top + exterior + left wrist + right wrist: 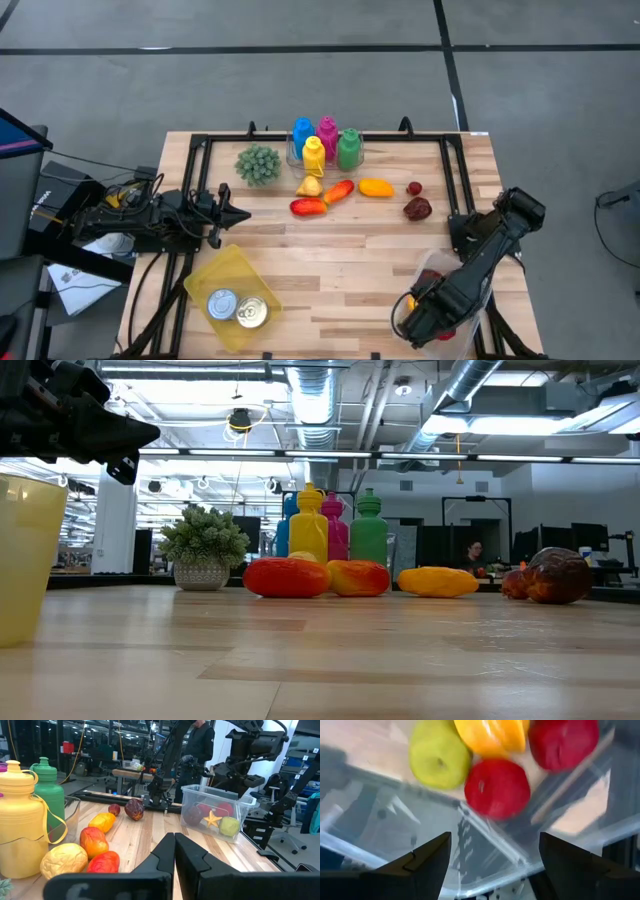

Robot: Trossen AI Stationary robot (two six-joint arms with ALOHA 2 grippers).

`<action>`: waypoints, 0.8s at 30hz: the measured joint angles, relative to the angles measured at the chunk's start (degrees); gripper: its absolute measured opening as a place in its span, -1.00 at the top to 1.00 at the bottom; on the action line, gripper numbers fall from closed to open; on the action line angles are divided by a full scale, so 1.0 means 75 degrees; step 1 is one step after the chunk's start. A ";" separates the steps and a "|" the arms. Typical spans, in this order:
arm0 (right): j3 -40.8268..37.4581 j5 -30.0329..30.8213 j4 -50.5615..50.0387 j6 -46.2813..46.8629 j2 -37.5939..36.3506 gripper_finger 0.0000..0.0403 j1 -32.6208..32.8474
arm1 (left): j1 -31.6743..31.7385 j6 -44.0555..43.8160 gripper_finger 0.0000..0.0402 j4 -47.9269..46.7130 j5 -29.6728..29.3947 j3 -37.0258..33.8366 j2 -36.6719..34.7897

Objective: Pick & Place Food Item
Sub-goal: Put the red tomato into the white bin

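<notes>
Food items lie mid-table: a yellow lemon (310, 185), a red pepper (309, 207), an orange-red fruit (340, 191), a yellow-orange piece (376, 187), a small red fruit (414, 188) and a dark red one (417, 208). My right gripper (422, 314) hangs over the clear bin (432, 265) at the front right. In its wrist view the right gripper (492, 865) is open and empty above a green apple (440, 752), a red fruit (497, 787), a yellow star piece (492, 732) and another red fruit (562, 740). My left gripper (235, 213) waits shut at the table's left.
Coloured bottles (325, 142) and a small plant (258, 163) stand at the back. A yellow container (228, 268) holding two cans sits at the front left. A black frame runs along the table's sides. A person (200, 745) stands beyond the table.
</notes>
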 joint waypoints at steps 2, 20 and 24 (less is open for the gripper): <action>0.0031 0.0166 -0.0168 -0.0305 0.0000 -0.45 -0.0101 | -0.0001 -0.0001 1.00 0.0000 0.0000 0.0000 0.0000; -0.0118 0.0605 -0.1058 -0.2442 0.0003 0.91 0.0226 | 0.0000 -0.0002 1.00 0.0000 0.0000 0.0000 0.0000; -0.0121 0.0816 -0.1073 -0.2554 0.0003 0.98 0.0429 | -0.0002 0.0000 1.00 -0.0001 0.0000 0.0000 0.0000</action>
